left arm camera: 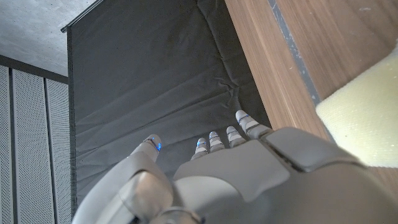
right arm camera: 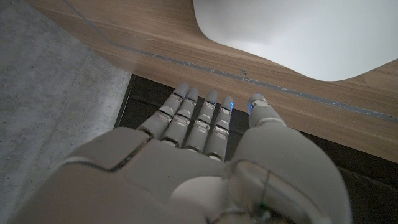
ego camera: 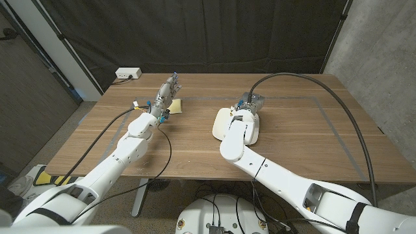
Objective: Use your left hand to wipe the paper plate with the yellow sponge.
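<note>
The yellow sponge (ego camera: 176, 106) lies on the table at the back left of centre. My left hand (ego camera: 169, 91) hovers just beside it with fingers stretched out toward the far edge and nothing in its grasp. In the left wrist view the sponge (left arm camera: 360, 112) sits right beside the left hand (left arm camera: 249, 168). The white paper plate (ego camera: 221, 121) lies mid-table, partly covered by my right forearm. My right hand (ego camera: 249, 104) reaches over the plate's far side with half-curled fingers, holding nothing. In the right wrist view the plate (right arm camera: 298, 37) lies beyond the right hand (right arm camera: 199, 155).
A white power strip (ego camera: 128, 74) sits at the table's back left corner. A thick grey cable (ego camera: 312, 81) arcs over the right side of the table. A black curtain (ego camera: 214, 32) hangs behind the far edge.
</note>
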Tool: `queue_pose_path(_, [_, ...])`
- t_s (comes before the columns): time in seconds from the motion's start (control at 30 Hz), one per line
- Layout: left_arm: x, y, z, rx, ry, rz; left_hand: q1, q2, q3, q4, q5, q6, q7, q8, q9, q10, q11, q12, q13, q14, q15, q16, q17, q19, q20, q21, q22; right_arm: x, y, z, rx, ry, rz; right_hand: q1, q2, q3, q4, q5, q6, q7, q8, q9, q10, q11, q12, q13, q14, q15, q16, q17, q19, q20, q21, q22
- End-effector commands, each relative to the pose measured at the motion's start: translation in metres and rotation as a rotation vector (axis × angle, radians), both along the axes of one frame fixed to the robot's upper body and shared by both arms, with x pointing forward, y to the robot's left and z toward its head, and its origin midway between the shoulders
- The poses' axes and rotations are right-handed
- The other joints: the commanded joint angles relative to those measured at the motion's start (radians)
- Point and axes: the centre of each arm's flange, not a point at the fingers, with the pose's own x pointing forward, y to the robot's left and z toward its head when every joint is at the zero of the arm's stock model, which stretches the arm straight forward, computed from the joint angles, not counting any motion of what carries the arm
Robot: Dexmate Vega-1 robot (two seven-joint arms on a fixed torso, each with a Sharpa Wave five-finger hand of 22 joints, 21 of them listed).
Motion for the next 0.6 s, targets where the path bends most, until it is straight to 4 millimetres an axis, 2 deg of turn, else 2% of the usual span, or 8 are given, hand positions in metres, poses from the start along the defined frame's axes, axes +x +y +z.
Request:
queue_pose_path(0.03, [-0.004,0.011,0.008,0.012,-0.025,0.032,0.0,0.0,0.002,-0.005,-0.001,0.008,-0.001,-0.004,0.001,0.005,-0.002,0.0,0.004,0.003,-0.008,-0.003,0.002,0.007,-0.012,-0.001,0.002,-0.003,-0.001,0.004,-0.013,0.002,-0.014,0.008,0.003,0.008,-0.004,0.002,0.016,0.002,0.009,0.0,0.02,0.001,0.008,0.005,0.019,-0.153,0.008,0.002,0.013,-0.033,0.008,0.002])
queue_pose_path(0.33, [-0.007,0.015,0.01,0.024,-0.032,0.042,0.002,-0.001,0.001,-0.006,-0.002,0.009,0.0,-0.005,0.001,0.004,-0.001,-0.001,0.004,0.004,-0.008,-0.003,0.002,0.008,-0.011,-0.002,0.002,-0.002,0.0,-0.006,0.02,0.08,-0.003,-0.009,-0.019,-0.004,-0.002,-0.003,0.017,0.003,0.006,0.0,0.009,0.008,0.0,0.005,0.019,-0.149,0.002,0.003,0.015,-0.02,0.013,0.002])
queue_pose_path(0.6, [-0.01,0.019,0.015,0.071,-0.047,0.073,0.004,-0.003,0.0,-0.007,-0.003,0.01,-0.005,-0.006,0.001,0.006,-0.003,-0.002,0.004,0.003,-0.01,-0.004,0.002,0.01,-0.01,-0.002,0.002,-0.001,0.0,-0.015,0.045,0.117,0.0,-0.006,-0.02,0.0,-0.006,-0.001,0.033,0.005,0.011,0.0,0.02,0.007,0.003,0.005,0.026,-0.148,0.0,0.002,0.015,-0.017,0.016,0.002])
